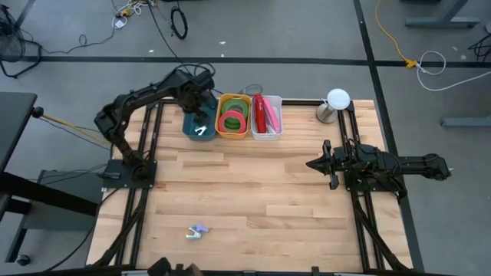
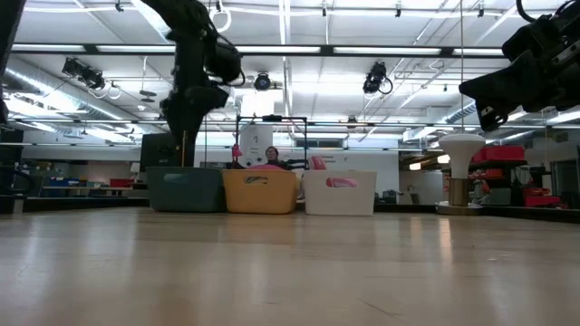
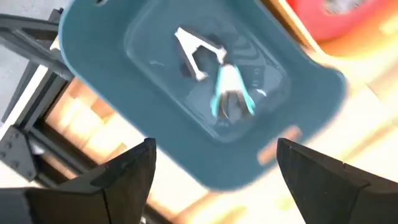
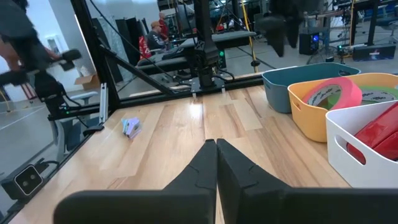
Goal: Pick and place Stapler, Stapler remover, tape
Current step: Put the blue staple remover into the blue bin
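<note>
Release step: left claw [image 1: 201, 107] spread wide above blue bin [image 1: 192, 129], staple remover [image 3: 200, 53] lying inside; right claw [image 4: 216, 149] pinched shut, idle, right of bin. Next: lift clear.

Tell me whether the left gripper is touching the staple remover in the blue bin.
Apart. The left wrist view shows the left gripper open above the blue bin, with the staple remover lying clear below its fingers.
</note>
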You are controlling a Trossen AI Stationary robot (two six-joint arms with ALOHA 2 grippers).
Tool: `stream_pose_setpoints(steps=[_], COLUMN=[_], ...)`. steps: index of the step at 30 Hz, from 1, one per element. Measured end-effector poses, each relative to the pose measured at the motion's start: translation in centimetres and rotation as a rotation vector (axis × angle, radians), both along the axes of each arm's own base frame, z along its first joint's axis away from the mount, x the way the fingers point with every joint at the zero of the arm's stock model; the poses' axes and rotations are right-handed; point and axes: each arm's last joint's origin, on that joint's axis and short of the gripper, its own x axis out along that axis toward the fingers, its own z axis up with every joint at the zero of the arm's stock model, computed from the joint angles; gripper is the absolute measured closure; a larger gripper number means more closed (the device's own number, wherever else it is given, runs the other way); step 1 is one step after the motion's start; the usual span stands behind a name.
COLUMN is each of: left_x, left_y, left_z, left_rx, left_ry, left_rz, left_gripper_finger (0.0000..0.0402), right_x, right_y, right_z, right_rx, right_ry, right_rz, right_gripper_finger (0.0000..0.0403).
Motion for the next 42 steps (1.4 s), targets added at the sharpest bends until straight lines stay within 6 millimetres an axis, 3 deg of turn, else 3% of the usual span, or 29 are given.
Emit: stream_pose_setpoints(steps=[7,13,20,33,42], left_x=[-0.4,0.0,2.2,4.6,4.7], left_y=[-4.3,-6.5,-11.1,-19.1,-23.3], left_z=[3.7,4.8,4.8,4.9,1.5], left_rx=[0.034,0.05,-0.093,-0.092,-0.129], left_ry=[-0.086,-0.123,-0.211,-0.279,-0.268], left_rz=[-0.109,-0.191,-0.418,-0.744,-0.842], left_gripper_finger=[0.0073,0.0074,0.0074,0.0074,0.0074], right_x=[0.0,0.0,0.0,0.0,0.0], right_y=[0.0,0.0,0.0,0.0,0.0], right_z=[0.0,0.0,0.0,0.0,0.0], right_rx=[0.0,0.0,0.0,0.0,0.0], right_ry=[0.0,0.0,0.0,0.0,0.0], right_rz=[0.0,0.0,0.0,0.0,0.0], right_gripper_finger=[0.0396,0.0396,0.0396,0.0396,0.0396])
